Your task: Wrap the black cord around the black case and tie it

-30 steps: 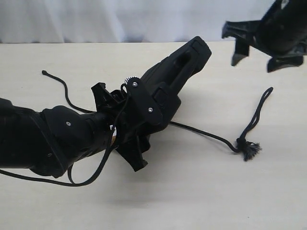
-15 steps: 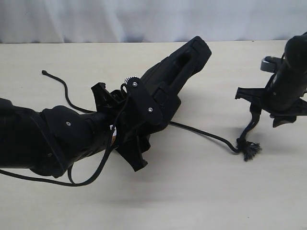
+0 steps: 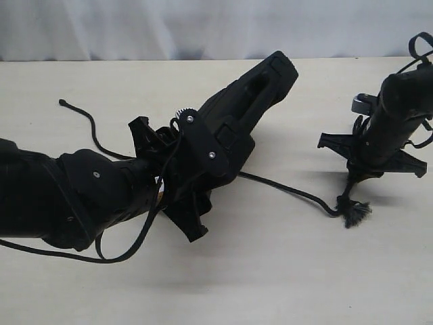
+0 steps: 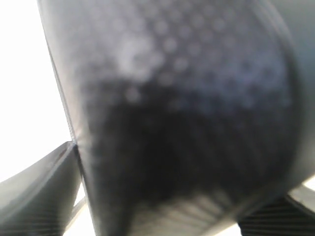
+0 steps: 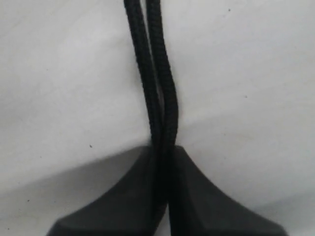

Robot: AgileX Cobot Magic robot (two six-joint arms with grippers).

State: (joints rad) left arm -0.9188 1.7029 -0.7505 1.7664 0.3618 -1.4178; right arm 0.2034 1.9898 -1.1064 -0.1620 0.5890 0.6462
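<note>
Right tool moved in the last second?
Yes. The right tool came down from the top right corner to just above the tassel knot of the black cord, now pinching its doubled strands.

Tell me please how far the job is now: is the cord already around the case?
Done: the left gripper holds the case tilted up. In hand: the right gripper is shut on the two strands of the cord beside its tassel. Left: the whole wrapping and the tie; the cord only runs past the case along the table, with no turn around it visible.
</note>
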